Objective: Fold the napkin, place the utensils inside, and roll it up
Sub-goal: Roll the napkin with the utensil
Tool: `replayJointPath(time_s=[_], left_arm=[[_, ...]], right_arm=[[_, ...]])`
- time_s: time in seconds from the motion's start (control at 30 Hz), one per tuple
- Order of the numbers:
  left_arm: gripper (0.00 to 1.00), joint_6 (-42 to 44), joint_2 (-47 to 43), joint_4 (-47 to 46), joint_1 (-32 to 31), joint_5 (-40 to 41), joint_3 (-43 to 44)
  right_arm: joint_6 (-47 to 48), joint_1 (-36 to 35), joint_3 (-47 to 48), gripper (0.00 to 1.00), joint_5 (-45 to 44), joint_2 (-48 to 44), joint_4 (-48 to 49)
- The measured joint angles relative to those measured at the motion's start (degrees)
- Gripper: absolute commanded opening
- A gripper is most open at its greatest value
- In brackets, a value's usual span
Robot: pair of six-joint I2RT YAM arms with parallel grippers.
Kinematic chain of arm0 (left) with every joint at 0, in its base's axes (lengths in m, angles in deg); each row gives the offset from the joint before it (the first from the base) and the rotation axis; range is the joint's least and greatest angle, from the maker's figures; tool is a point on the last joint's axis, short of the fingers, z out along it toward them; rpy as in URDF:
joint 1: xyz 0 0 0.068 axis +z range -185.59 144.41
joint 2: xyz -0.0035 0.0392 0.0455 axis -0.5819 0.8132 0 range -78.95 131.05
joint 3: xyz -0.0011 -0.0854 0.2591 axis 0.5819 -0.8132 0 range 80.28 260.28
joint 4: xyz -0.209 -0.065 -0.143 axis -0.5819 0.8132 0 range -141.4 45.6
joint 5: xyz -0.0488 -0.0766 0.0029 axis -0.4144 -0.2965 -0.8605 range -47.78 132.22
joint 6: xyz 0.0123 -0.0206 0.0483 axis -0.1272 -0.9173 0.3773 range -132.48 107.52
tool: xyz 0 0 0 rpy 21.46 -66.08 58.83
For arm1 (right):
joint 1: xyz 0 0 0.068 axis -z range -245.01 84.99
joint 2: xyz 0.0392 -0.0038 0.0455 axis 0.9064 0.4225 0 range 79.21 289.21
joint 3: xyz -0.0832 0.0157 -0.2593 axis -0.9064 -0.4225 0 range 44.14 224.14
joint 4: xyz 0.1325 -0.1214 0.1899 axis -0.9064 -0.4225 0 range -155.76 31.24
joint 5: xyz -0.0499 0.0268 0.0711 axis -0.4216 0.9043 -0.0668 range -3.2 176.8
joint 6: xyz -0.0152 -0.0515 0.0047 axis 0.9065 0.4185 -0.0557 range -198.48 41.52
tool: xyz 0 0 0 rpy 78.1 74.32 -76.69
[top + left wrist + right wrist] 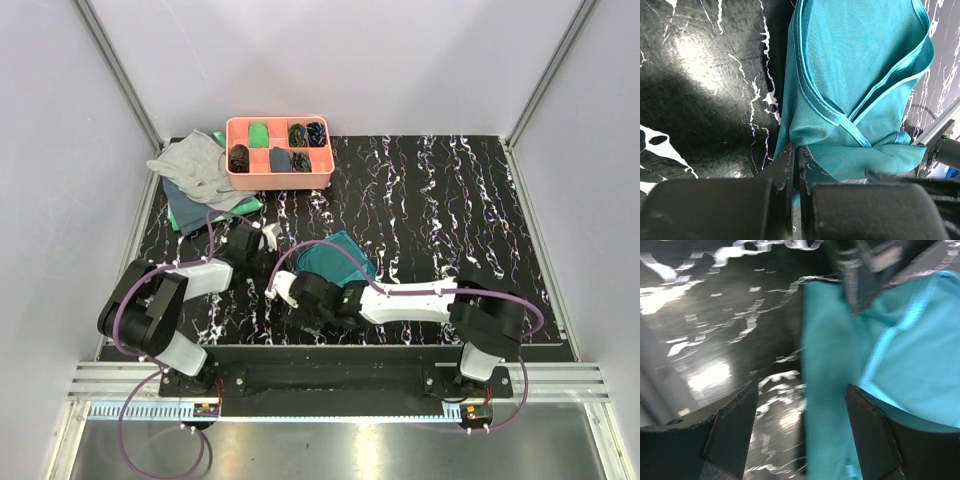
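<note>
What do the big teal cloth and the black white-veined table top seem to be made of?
The teal cloth napkin: woven fabric, slight sheen, stitched hems, soft folds. The black table top: hard glossy marble-look surface, probably laminate; it mirrors the lights.

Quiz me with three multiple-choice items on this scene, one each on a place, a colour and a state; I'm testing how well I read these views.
1. Where does the napkin lie?
A in the tray
B on the table, near its middle
C draped over an arm

2. What colour is the tray?
A salmon pink
B yellow
C white

3. How does the right gripper stand?
A shut on a fork
B shut on the napkin
C open

Answers: B, since the top view shows it on the marbled surface, apart from the tray; A, since its walls are plainly pink; C, since the right wrist view shows its fingers wide apart, gripping nothing.
</note>
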Motion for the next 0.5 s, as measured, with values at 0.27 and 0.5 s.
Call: replayJointPath(time_s=[0.27, 0.5], left_arm=[[0.0, 0.07, 0.24, 0.66, 0.02, -0.2, 0.44], [0.0, 0.48, 0.9, 1.66, 0.15, -0.87, 1.31]], right_arm=[[5.14, -0.17, -1.22, 0.68, -8.59, 2.82, 4.04], [6.12, -0.11, -1.49, 0.41, -8.83, 5.05, 5.7]])
